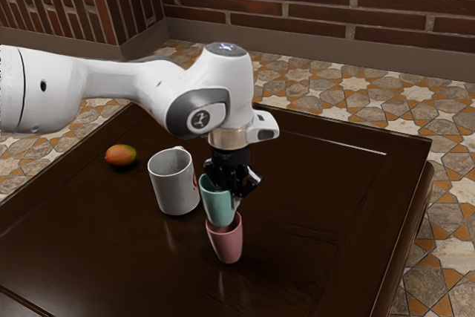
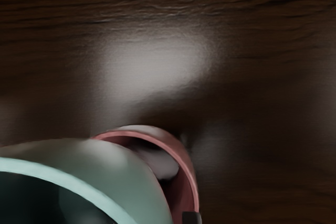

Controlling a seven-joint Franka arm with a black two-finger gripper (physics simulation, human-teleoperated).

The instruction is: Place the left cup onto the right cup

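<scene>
A teal cup (image 1: 217, 206) stands tilted with its base inside the pink cup (image 1: 226, 241), which sits upright on the dark wooden table (image 1: 334, 206). My gripper (image 1: 230, 189) is right above them, shut on the teal cup's rim on the side toward the exterior view's right. In the wrist view the teal cup (image 2: 94, 171) lies just under my hand. The pink cup's rim (image 2: 181, 166) curves out from behind it.
A white mug (image 1: 173, 181) stands close beside the stacked cups, toward the exterior view's left. A small orange-green fruit (image 1: 120, 155) lies farther left near the table's edge. The table's raised rim (image 1: 415, 183) runs along the exterior view's right.
</scene>
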